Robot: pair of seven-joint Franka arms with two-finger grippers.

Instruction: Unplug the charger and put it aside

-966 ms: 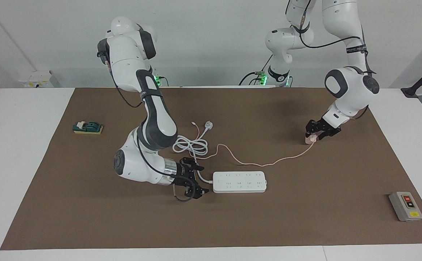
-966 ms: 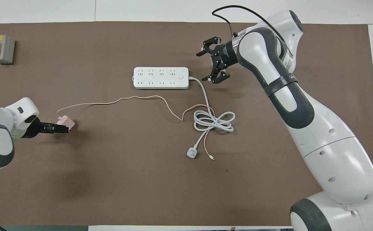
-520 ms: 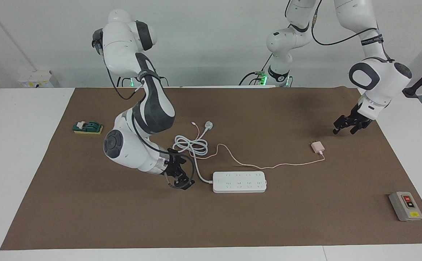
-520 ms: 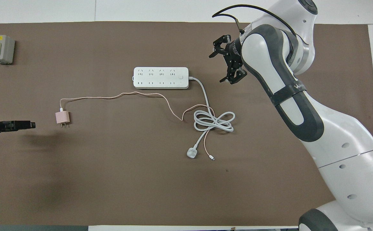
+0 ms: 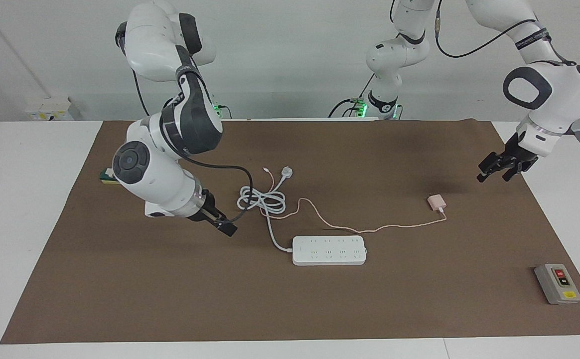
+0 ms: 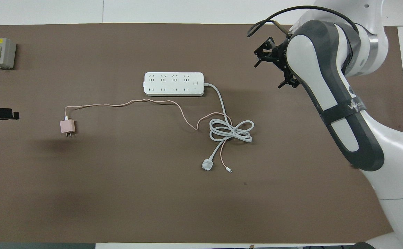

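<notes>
The charger (image 5: 436, 201) lies loose on the brown mat (image 5: 120, 299), unplugged, right of centre in the facing view — its cable trailing toward the strip (image 5: 329, 250). The left gripper (image 5: 502, 168) hangs empty at the right edge, fingers apart. The right gripper (image 6: 274, 64) holds nothing, fingers apart — upper right overhead.

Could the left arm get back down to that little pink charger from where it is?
Probably yes. The charger lies alone on bare mat, and the left tool, open, hangs over the mat's edge at the same end, with nothing between them.
</notes>
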